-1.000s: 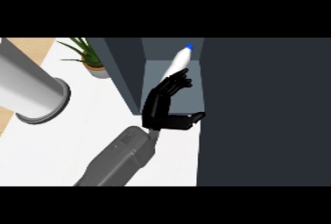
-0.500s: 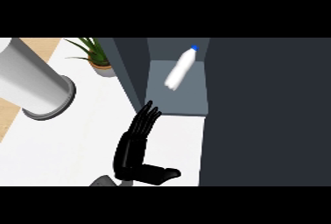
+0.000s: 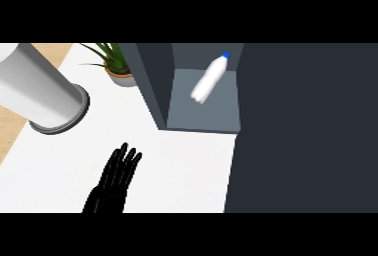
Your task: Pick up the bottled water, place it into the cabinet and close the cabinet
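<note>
White table (image 3: 177,165) carries a potted plant (image 3: 114,65); bottled water (image 3: 209,80) lies inside the open cabinet (image 3: 203,107). One hand (image 3: 114,182) hovers low, fingers straight.

We can read no text, label, brand, number or sign anywhere. The bottled water (image 3: 207,82) in the cabinet (image 3: 203,115) is plain white w/ a blue cap, no print we can make out. The cabinet walls, the counter (image 3: 177,165), the grey cylinder (image 3: 40,97) and the plant pot (image 3: 122,77) carry no marks either.
</note>
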Controlling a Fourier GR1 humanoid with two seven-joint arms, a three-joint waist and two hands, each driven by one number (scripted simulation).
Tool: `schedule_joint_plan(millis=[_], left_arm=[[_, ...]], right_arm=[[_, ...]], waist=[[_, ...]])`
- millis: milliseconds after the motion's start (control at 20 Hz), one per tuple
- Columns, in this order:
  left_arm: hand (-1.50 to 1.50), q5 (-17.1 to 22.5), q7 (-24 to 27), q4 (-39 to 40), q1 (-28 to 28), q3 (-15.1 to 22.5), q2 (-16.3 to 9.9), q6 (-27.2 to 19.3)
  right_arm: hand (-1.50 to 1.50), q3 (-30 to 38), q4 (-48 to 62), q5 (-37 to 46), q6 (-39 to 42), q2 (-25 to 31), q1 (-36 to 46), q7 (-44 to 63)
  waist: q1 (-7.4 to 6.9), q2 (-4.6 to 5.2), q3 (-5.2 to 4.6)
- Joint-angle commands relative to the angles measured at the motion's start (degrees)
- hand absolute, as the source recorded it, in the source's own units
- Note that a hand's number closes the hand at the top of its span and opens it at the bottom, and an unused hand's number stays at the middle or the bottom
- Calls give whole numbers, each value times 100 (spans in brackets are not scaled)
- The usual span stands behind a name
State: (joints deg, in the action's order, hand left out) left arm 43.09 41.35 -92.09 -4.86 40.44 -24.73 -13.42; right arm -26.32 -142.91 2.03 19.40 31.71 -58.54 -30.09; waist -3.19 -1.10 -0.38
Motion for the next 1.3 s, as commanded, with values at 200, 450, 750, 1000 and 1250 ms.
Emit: schedule_joint_plan(millis=[200,450,750,1000,1250], left_arm=[[-150,313,628,-582,-1122,-646,-1346,892],[-150,535,888,-883,-1652,-1013,-1975,1431],[-150,630,1066,-908,-1896,-1205,-2398,2023],[-150,607,1174,-860,-2016,-1307,-2621,2301],[-150,696,1244,-682,-2064,-1476,-2724,2467]], right_arm=[[150,-485,-1158,941,24,469,635,828],[150,-1236,-1009,811,-210,270,1142,1681],[150,-1636,-633,448,-178,35,2288,2571],[150,-1575,-383,349,6,52,3342,2904],[150,-1674,59,128,15,-94,4021,3387]], waist=[[-112,48,-27],[-139,100,-17],[-343,196,-24],[-528,214,-43],[-634,238,-65]])
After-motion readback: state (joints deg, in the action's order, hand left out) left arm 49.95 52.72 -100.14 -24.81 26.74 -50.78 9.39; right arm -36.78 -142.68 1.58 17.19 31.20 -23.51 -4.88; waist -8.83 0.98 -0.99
